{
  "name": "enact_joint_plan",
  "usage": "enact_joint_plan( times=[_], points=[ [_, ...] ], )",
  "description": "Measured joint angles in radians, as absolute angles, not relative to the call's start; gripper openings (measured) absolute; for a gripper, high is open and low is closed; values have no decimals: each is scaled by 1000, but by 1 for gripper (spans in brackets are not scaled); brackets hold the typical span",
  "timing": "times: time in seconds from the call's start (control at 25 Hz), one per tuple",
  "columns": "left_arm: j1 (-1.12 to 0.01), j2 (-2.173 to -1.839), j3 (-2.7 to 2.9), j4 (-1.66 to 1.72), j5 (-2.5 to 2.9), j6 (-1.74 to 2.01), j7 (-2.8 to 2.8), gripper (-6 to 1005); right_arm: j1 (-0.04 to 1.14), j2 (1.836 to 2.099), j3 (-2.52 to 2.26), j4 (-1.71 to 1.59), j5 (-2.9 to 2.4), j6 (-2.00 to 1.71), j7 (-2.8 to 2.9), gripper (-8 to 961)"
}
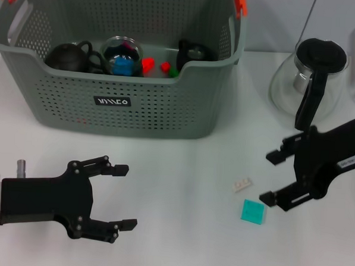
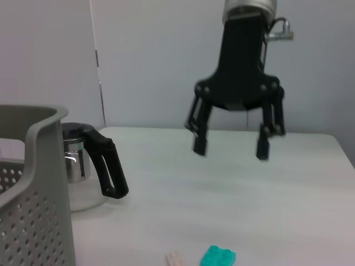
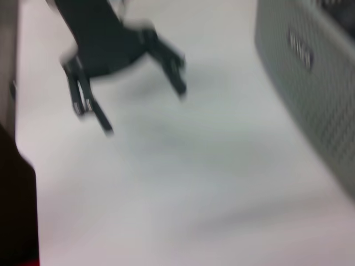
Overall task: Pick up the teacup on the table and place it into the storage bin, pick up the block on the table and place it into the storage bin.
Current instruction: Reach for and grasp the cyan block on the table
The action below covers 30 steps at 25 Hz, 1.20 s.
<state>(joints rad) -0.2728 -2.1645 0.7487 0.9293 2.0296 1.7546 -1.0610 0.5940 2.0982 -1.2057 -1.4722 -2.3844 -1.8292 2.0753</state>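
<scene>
White table w/ the bin sitting at the far side, black label facing the robot. Inside the bin was a dark teapot-ish thing, a clear cup w/ something blue and red in it, another black item, plus small red bits and a green one. Couldn't tell which of those was the teacup tbh.

Teal block lay flat on the table, in front of the bin and off toward its right end, w/ a small white piece just beside it on the bin side. Glass pot w/ black lid and handle stood right of the bin.

Right gripper hung over the table next to the block, jaws spread wide, nothing in them. Left gripper was in front of the bin's left half, also wide open and empty, well apart from the block.
</scene>
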Motion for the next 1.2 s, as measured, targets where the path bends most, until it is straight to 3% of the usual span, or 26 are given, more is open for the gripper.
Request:
enact_joint_plan(
  times=[0.6, 1.2],
  points=[
    [-273, -2169, 747, 928, 2015, 1753, -1039, 949, 670, 2103, -1591, -1316, -2593, -1619, 2267, 850],
    [-273, -2167, 739, 928, 2009, 1753, -1037, 949, 751, 2107, -1735, -1110, -2607, -1469, 2329, 729]
  ],
)
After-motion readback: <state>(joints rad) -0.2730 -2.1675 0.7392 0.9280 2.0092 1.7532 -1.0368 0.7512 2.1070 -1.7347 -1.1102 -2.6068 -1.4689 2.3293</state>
